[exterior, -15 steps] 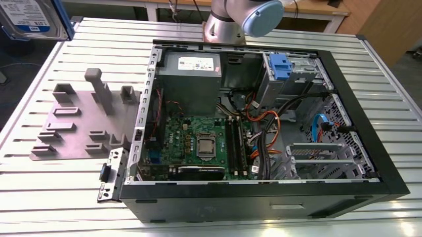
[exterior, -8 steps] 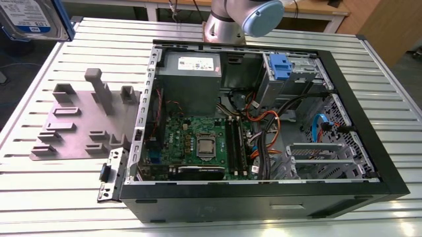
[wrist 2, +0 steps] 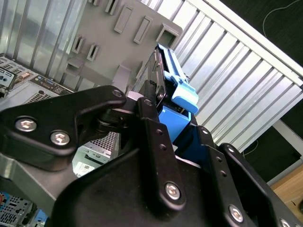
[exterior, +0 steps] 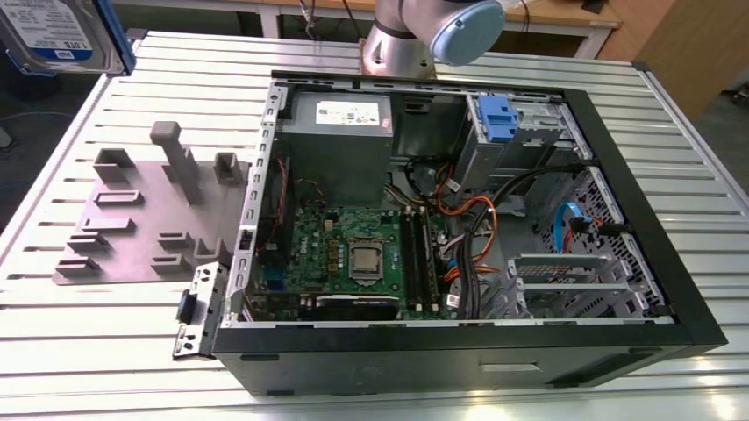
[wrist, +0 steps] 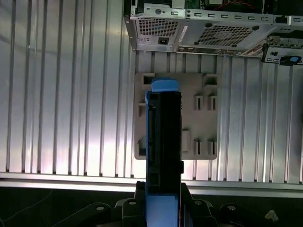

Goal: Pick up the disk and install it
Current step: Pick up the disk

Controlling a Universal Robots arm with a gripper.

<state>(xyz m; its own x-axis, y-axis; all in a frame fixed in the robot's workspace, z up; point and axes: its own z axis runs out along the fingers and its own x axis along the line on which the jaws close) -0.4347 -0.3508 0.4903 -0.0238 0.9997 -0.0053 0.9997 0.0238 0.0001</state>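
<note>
The disk [wrist: 163, 142], a drive in a blue carrier frame, stands edge-on between my gripper's [wrist: 163, 205] black fingers in the first wrist view, high above the grey holder plate [wrist: 203, 118]. In the second wrist view its blue frame [wrist 2: 177, 90] sticks out past the gripper [wrist 2: 175, 130], which is shut on it. In the exterior view the disk [exterior: 53, 35] hangs at the far upper left, its white-and-blue label facing the camera, well off the open computer case [exterior: 445, 360].
The case lies on its side on a slatted aluminium table [exterior: 690, 140], motherboard and cables exposed. A blue latch with a metal cage [exterior: 497, 118] sits at its far end and a grey bracket [exterior: 562, 281] near the front. The holder plate [exterior: 140, 219] lies beside the case.
</note>
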